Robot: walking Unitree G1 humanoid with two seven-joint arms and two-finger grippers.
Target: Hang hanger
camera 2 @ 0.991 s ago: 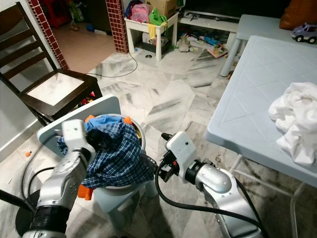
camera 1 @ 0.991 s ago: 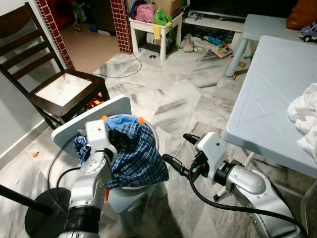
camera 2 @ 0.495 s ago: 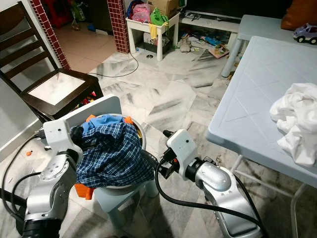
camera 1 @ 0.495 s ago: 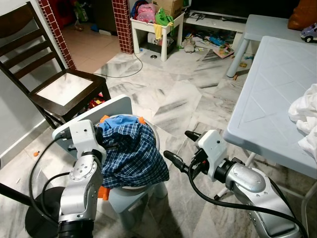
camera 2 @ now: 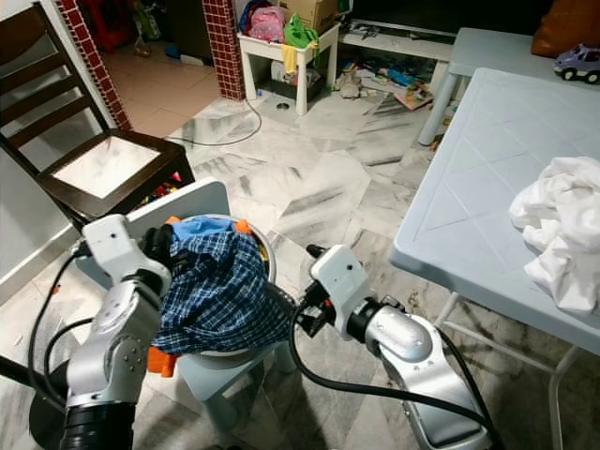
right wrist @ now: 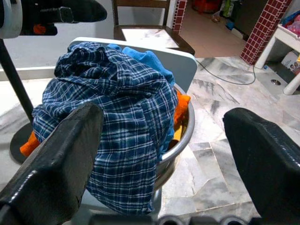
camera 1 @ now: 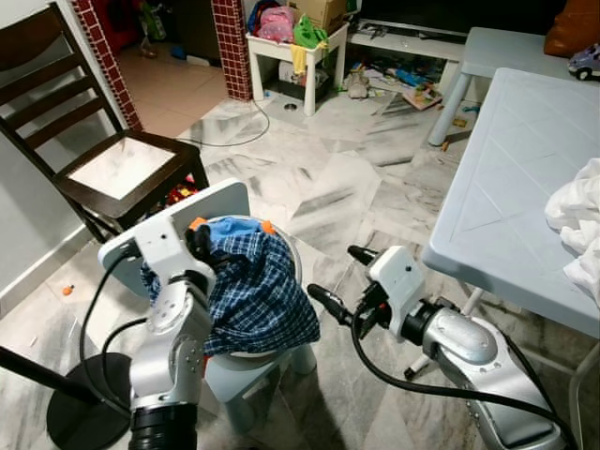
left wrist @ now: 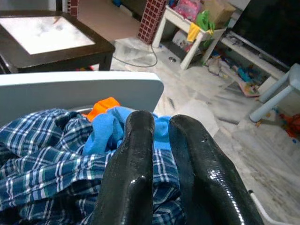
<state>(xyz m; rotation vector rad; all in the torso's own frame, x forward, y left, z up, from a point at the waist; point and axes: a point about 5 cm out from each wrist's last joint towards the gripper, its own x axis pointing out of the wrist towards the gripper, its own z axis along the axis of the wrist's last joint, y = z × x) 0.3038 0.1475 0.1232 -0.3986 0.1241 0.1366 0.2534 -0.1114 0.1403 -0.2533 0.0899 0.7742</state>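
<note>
A blue plaid shirt [camera 1: 258, 291] is heaped over a metal basin [right wrist: 182, 138] that stands on a small white chair [camera 1: 220, 199]. A light blue garment [left wrist: 105, 131] and an orange piece [left wrist: 101, 107] peek out at the top of the heap. My left gripper [camera 1: 199, 242] is shut, its fingers [left wrist: 136, 154] pressed together just over the top of the pile, holding nothing that I can see. My right gripper [camera 1: 339, 278] is open to the right of the basin, level with its rim and facing the shirt [right wrist: 117, 117], apart from it.
A black stand base [camera 1: 75, 403] with a slanted pole lies at lower left. A dark wooden chair [camera 1: 122, 169] is behind the basin. A pale blue table [camera 1: 516, 187] with a white cloth [camera 1: 577, 220] is on the right. Toys and a small white table [camera 1: 291, 47] clutter the far floor.
My left gripper drew back off the pile's left side, then came up to the top of the heap by the blue garment. The right gripper has hardly moved.
</note>
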